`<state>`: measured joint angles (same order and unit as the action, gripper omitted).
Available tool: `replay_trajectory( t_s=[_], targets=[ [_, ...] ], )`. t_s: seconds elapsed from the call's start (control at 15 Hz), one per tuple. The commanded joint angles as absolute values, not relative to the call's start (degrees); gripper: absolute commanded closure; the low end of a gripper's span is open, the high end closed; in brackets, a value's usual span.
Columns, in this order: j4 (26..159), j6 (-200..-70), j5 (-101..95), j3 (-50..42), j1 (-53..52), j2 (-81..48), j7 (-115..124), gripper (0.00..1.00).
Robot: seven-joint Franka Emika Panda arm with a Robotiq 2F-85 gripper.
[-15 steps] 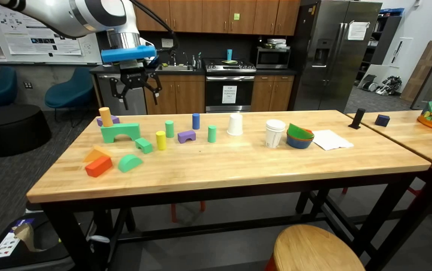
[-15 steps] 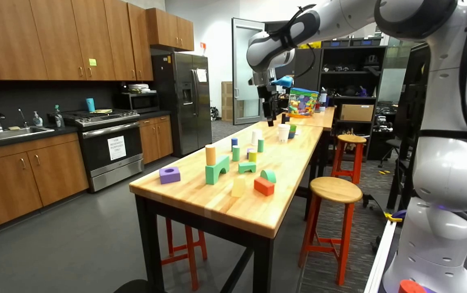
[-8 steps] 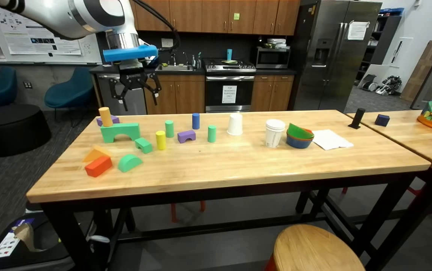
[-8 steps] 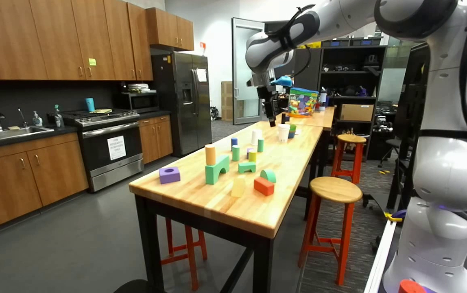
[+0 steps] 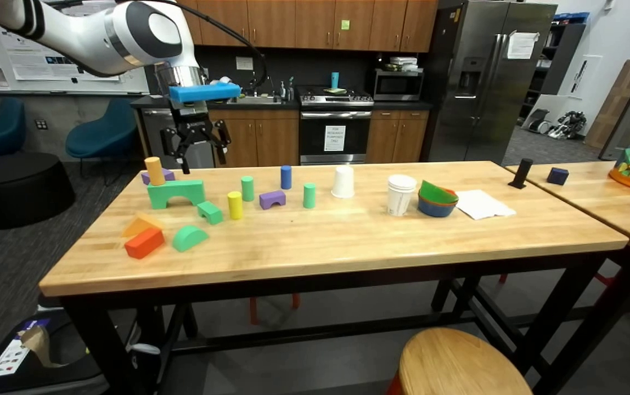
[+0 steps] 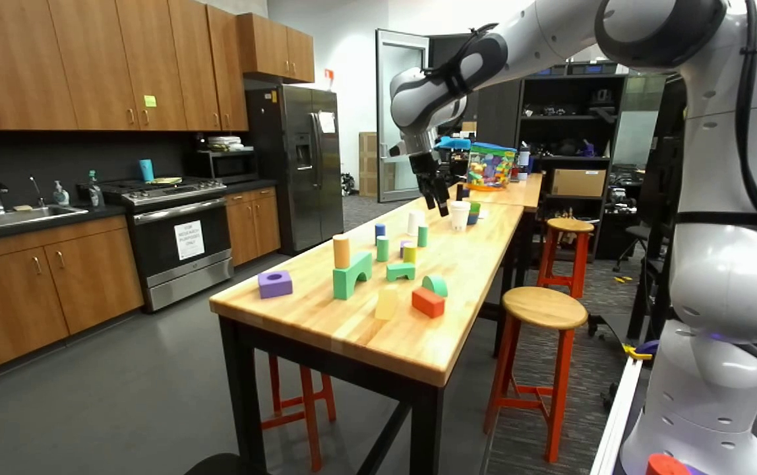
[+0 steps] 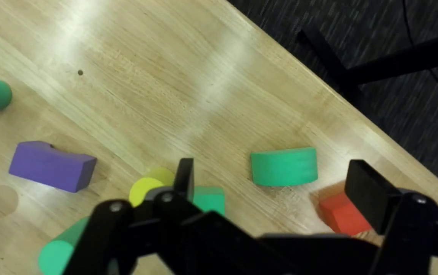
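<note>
- I have the arm (image 6: 550,33) stretched out over the table (image 6: 352,330): in an exterior view it rises from its base (image 6: 701,396), bends at the top and slopes down to the wrist (image 5: 180,74)
- The wrist is bent so that the gripper (image 5: 203,161) points down, a little off plumb, with a blue piece (image 5: 205,92) jutting out above it
- In both exterior views I see the gripper hanging above the tabletop, clear of the blocks
- My fingers (image 7: 371,194) stand wide apart and have hold of nothing
- In the wrist view the green half-round block (image 7: 284,167) shows in the gap between the fingertips, resting on the table below them
- The red block (image 7: 342,214) is partly hidden by the finger at the right of that view; the finger at the left partly covers the yellow cylinder (image 7: 142,190) and the small green arch (image 7: 210,199)
- The half-round block lies near the red block, apart from it in an exterior view, with an orange wedge (image 5: 140,224) just beside the red one
- Further off, a large green arch (image 6: 352,274) bears an upright orange cylinder (image 6: 341,252)
</note>
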<state>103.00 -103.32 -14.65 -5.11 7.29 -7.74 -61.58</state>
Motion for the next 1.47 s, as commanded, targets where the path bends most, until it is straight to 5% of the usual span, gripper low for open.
replay_trajectory(
  t_s=[0.0,0.93,1.4],
  targets=[
    [104.5,-106.3,-16.1,-4.7,7.7,-7.8,-72.1,0.0],
    [104.0,-105.4,-14.6,-5.0,7.4,-8.6,-70.8,0.0],
    [106.8,-115.2,-22.3,-4.0,6.8,-7.2,-85.0,0.0]
  ],
)
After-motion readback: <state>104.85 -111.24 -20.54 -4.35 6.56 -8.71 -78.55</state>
